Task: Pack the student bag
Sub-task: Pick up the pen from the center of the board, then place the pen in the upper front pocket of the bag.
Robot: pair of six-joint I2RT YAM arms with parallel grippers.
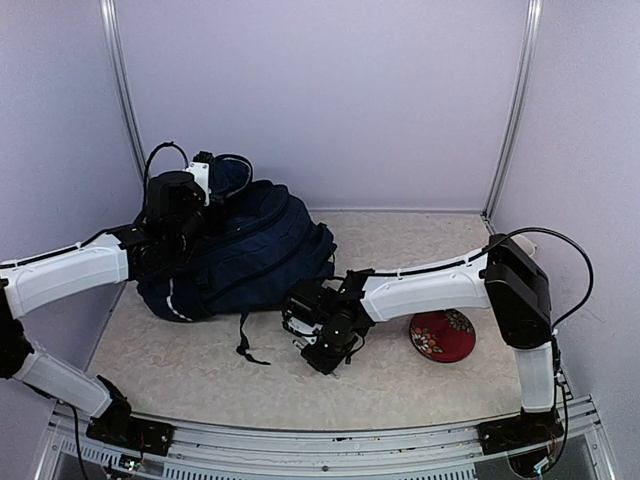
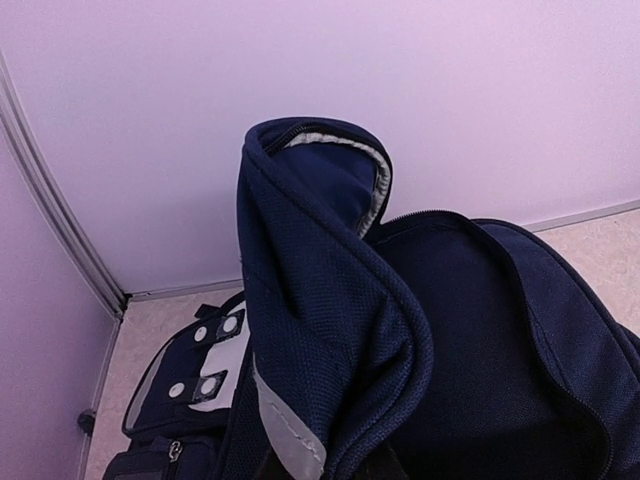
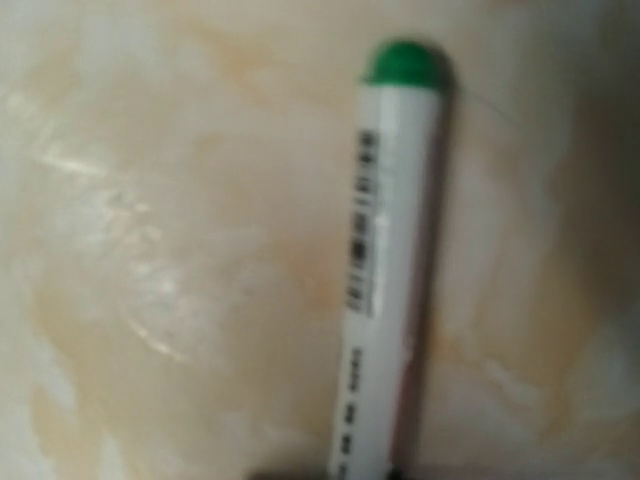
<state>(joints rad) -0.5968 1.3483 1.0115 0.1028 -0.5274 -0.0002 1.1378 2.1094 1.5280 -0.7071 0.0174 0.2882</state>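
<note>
1. Backpack (image 1: 250,250) lying at worktop's (image 1: 180,360) left rear, flap (image 2: 320,300) pinched in left hand (image 1: 212,190).
2. Right hand (image 1: 322,350) low at mid-worktop, over green-capped pen (image 3: 390,270); grip cannot be told.

1. Back wall (image 1: 320,100): plain pale lilac, evenly lit, no shadows cast.
2. Left wall (image 1: 50,120) and right wall (image 1: 590,130): finished in the same lilac.
3. Left corner strip (image 1: 122,90) and right corner strip (image 1: 512,110): grey metal, set where the walls meet.
4. Table top (image 1: 170,370): beige, marbled in cream and tan.
5. Metal rail (image 1: 340,440): fitted along the near table edge.
</note>
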